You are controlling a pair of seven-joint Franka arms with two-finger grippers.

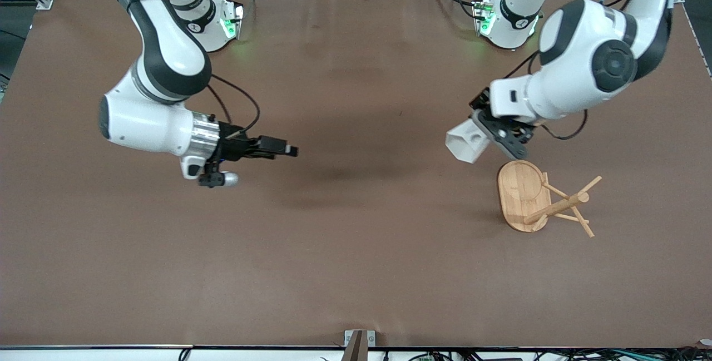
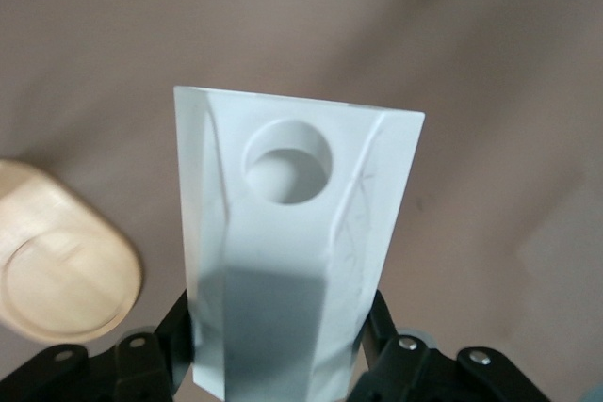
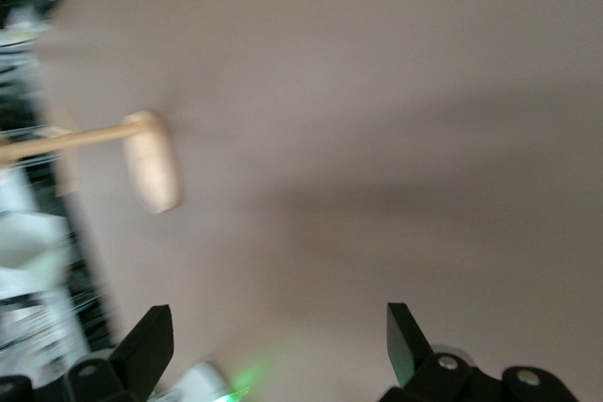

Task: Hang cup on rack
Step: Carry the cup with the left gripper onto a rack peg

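Note:
My left gripper point(image 1: 503, 139) is shut on the white faceted cup point(image 1: 466, 142) and holds it in the air, over the table just beside the rack. In the left wrist view the cup point(image 2: 283, 261) sits between the fingers point(image 2: 151, 345), with the round hole of its handle facing the camera. The bamboo rack point(image 1: 523, 194) is on the table toward the left arm's end, oval base showing, post and pegs pointing to that end. I cannot tell whether it stands upright or is tipped. Its base also shows in the left wrist view point(image 2: 57, 280). My right gripper point(image 1: 289, 150) is open and empty over bare table, moving fast.
The brown table mat point(image 1: 356, 250) spreads wide around both arms. The right wrist view shows the rack point(image 3: 151, 171) far off, blurred, past the open fingers point(image 3: 151, 341). Both arm bases stand along the table's edge farthest from the front camera.

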